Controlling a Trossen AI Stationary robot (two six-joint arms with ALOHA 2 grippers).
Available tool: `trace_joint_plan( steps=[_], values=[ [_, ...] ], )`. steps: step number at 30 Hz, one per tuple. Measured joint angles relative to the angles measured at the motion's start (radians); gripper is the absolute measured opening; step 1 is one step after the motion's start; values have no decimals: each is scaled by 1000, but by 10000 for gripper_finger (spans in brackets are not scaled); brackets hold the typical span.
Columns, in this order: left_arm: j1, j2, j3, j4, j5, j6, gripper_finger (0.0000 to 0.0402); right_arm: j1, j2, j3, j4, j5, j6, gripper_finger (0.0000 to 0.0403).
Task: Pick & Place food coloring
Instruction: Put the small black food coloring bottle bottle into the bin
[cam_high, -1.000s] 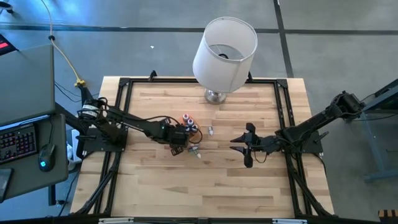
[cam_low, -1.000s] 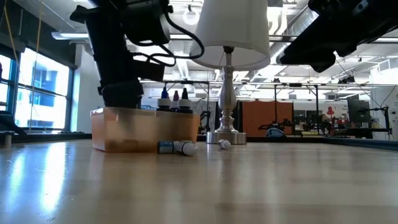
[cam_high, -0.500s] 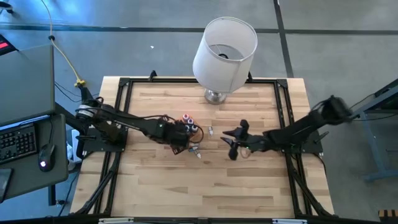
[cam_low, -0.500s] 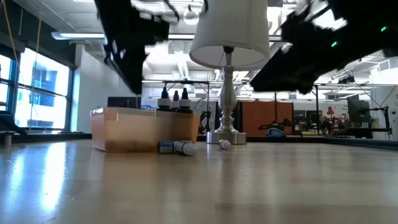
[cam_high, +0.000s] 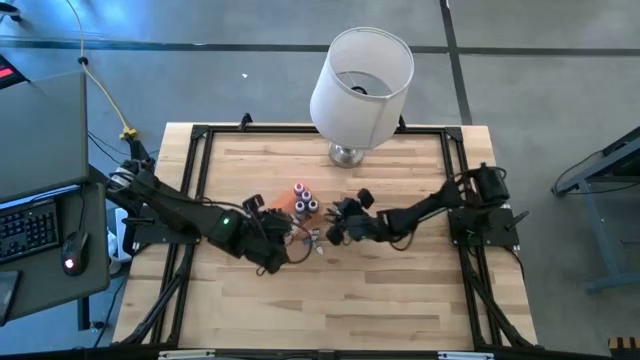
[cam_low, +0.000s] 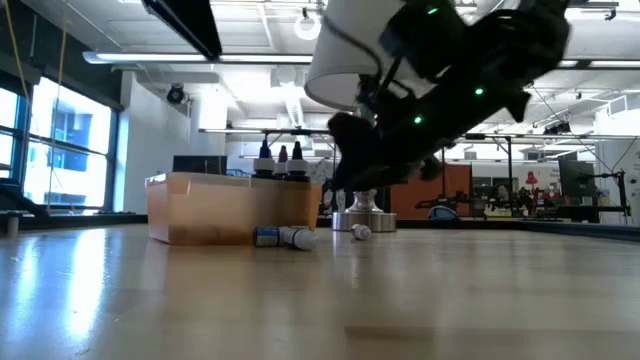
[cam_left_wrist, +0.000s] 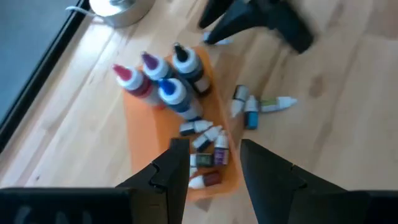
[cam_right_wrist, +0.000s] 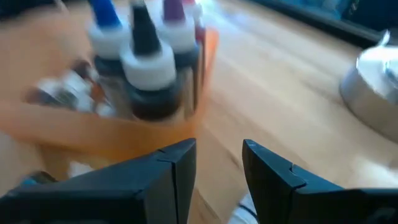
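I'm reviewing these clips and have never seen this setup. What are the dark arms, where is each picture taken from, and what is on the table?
These are two robot arms at a wooden table, each ending in a two-finger pincer. One picture looks straight down, one looks level across the tabletop, and two come from cameras on the wrists.

An orange tray holds four upright squeeze bottles and several tiny food coloring bottles lying down. A few more tiny bottles lie on the wood beside the tray. A white lamp stands at the far edge.

The left pincer hangs open above the tray. The right pincer, also open, is close to the tray's wall. Neither holds anything.
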Motion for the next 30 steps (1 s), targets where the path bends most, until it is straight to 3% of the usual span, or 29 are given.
trace_joint_plan(
  steps=[4,8,19,24,30],
  values=[
    [-54,0,0,1,-5,-31,140,-12,39,92,-260,25,66,124],
    [-77,0,-12,7,-16,-56,140,-12,48,135,-384,30,176,124],
    [-75,0,-14,9,-22,-79,140,-32,115,134,-402,-9,273,124],
    [-75,1,-14,9,-22,-79,140,-31,167,138,-381,32,289,123],
    [-75,1,-14,9,-5,-79,140,-30,173,137,-378,51,245,80]
  ],
)
